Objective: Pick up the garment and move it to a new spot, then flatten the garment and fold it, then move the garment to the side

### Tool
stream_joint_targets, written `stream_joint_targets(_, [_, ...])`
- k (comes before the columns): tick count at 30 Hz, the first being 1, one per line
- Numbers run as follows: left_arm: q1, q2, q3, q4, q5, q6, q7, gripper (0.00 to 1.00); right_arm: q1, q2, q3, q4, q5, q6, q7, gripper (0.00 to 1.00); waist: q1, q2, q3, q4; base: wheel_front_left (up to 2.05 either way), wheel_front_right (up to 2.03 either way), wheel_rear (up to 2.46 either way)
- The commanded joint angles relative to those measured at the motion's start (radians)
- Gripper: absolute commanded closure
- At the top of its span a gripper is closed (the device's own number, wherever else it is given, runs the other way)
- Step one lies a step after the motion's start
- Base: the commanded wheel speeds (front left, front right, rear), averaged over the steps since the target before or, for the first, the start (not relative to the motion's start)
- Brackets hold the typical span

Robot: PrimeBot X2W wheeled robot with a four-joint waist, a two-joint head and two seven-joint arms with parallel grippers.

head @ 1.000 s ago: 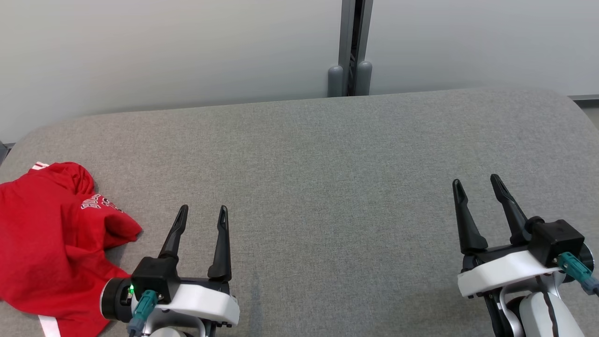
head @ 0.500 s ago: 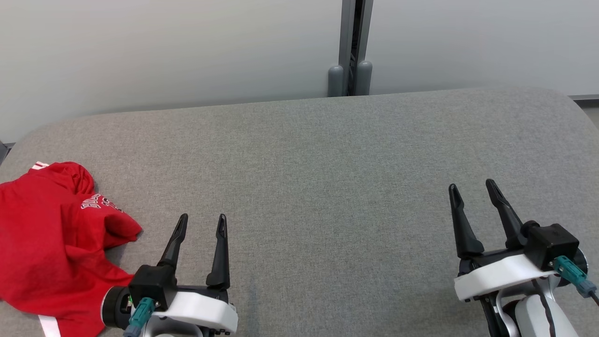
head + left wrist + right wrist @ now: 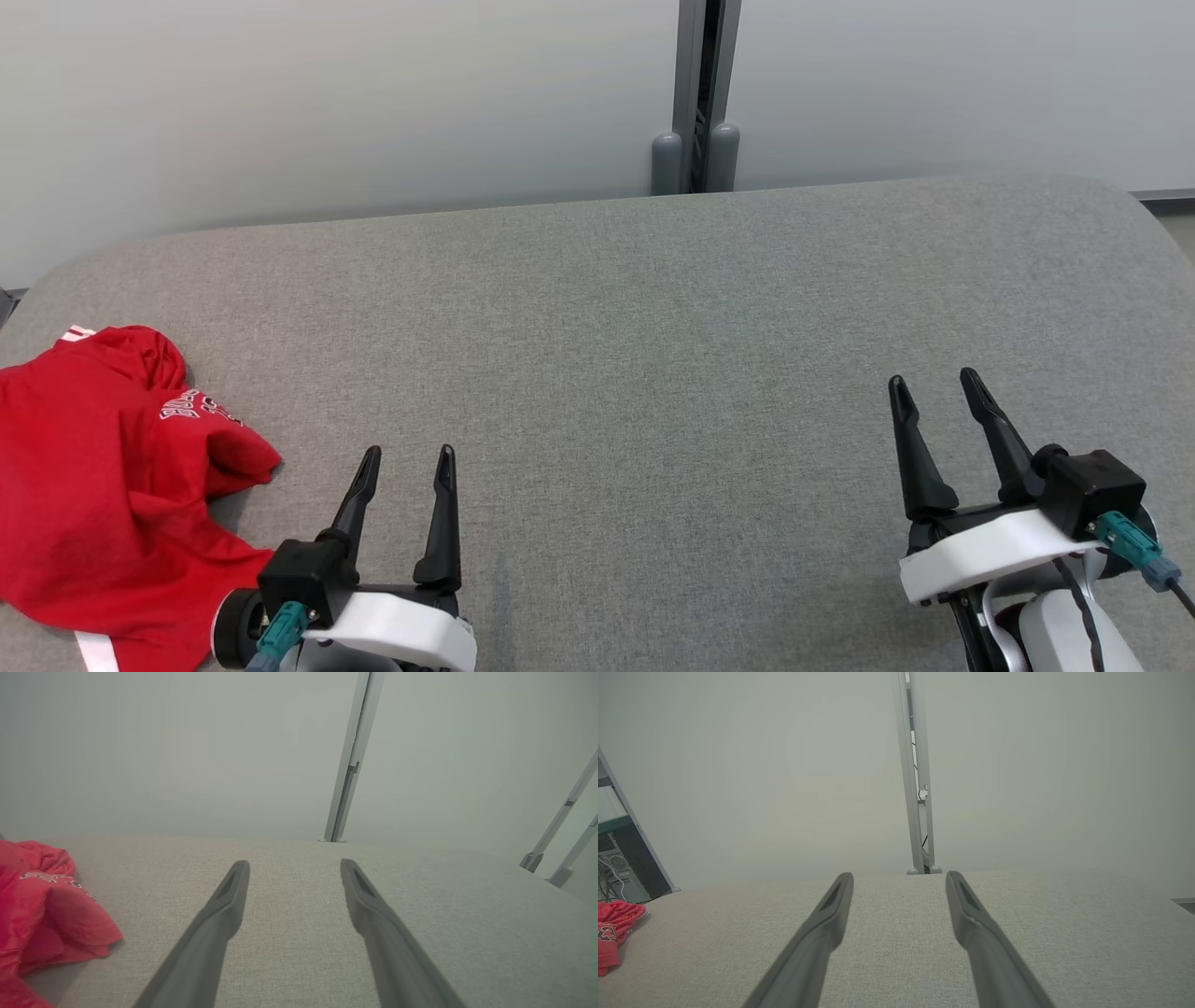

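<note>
Left gripper [image 3: 409,452] fingers apart, holding nothing, above the grey table [image 3: 635,308]. Right gripper [image 3: 932,377] fingers apart, also holding nothing, well to the right. Red garment [image 3: 103,485] lies crumpled at the table's left end, just beside the left gripper, fingers clear of it.

The right gripper [image 3: 899,877] has its two dark fingers [image 3: 822,933] wide apart, with nothing between them. They point over a grey cloth table [image 3: 1064,933] toward a pale wall [image 3: 761,788]. A thin metal post [image 3: 915,788] stands upright at the far edge of the table, between the fingertips. At the far left edge lies the garment [image 3: 614,924], red and crumpled, well apart from the fingers.
</note>
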Motion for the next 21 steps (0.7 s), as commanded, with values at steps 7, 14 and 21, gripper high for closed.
stream_joint_targets(7, [-0.004,0.004,0.0,0.005,-0.007,-0.003,-0.005,0.0,-0.008,-0.005,0.0,0.005,-0.007,0.0,-0.005,0.0,0.0,-0.0001,-0.001,-0.002,0.0,0.0,0.0])
stream_joint_targets(14, [-0.001,0.004,-0.001,0.009,-0.007,-0.002,-0.005,0.0,-0.003,-0.005,0.002,0.008,-0.006,0.0,-0.005,0.0,0.0,-0.0001,-0.001,-0.003,0.0,0.0,0.0])
stream_joint_targets(21, [-0.013,0.004,0.001,0.011,0.002,-0.004,-0.005,0.0,0.004,-0.005,0.002,0.003,-0.016,0.0,-0.005,0.0,0.0,-0.0001,0.002,0.026,0.0,0.0,0.0])
